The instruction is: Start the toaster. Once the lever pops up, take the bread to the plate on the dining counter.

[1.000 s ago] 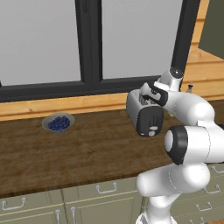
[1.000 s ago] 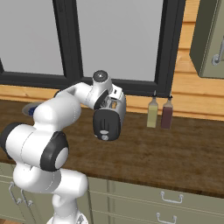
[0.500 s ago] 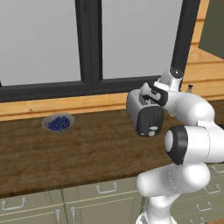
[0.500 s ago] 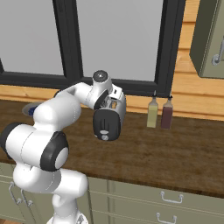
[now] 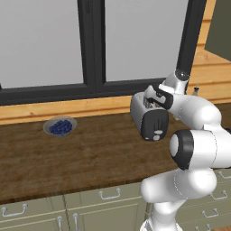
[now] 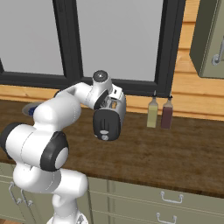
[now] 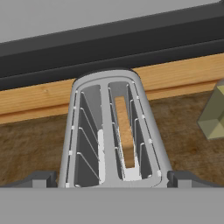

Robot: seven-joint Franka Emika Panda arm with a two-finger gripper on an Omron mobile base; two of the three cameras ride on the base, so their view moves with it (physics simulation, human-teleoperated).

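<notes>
While the bread [image 7: 124,131] sits down inside one slot of the toaster [image 5: 149,117], near the table's [image 5: 90,153] back edge, the jaws [image 7: 112,177] hang spread wide just above the slots. A bowl of blueberries [image 5: 60,127] and two bottles [image 6: 159,112] stand farther along that edge.

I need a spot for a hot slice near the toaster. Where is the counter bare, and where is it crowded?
Bare wood lies between the bowl of blueberries and the toaster, and along the counter front edge. It is crowded at the toaster, where the open gripper hovers, and toward the two bottles.
</notes>
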